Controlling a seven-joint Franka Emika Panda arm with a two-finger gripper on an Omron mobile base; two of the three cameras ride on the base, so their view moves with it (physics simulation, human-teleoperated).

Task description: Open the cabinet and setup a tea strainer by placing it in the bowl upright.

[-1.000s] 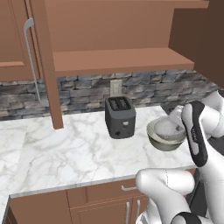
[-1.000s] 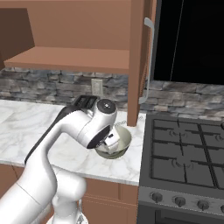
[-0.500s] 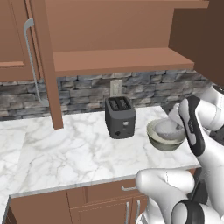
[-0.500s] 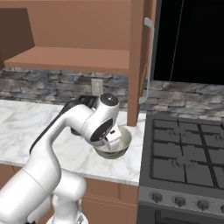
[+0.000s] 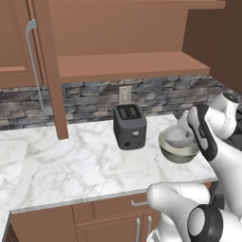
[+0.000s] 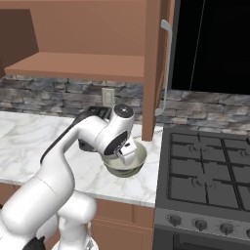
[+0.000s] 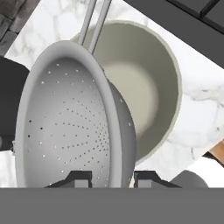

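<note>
**Strainer over the bowl, not yet seated**

In the hand view I see the gripper (image 7: 107, 177) pinching the rim of the tea strainer (image 7: 70, 118), its two dark tips either side of the wall, so I judge the jaws narrow and clamped on it. The strainer hangs tilted, its perforated hollow facing the camera, just above the bowl (image 7: 153, 87), which sits on the marble counter (image 7: 197, 109) beside the stove's dark edge.

To finish well, I would roll the wrist until the rim lies level with the hollow facing up, centre it over the bowl's well, then lower until it rests before letting go. Released at this tilt, I think it would likely tip onto its side. The two thin handle rods reaching past the far rim need watching, since they could catch on the bowl's edge.

The left base view gives what the wrist camera cannot: the bowl (image 5: 178, 147) stands just right of the toaster (image 5: 129, 125), under the cabinet (image 5: 127, 66), already open. The right base view shows the hand (image 6: 128, 152) low over the bowl (image 6: 126, 165), but the arm hides the strainer's attitude, which I read from the hand view alone
</note>
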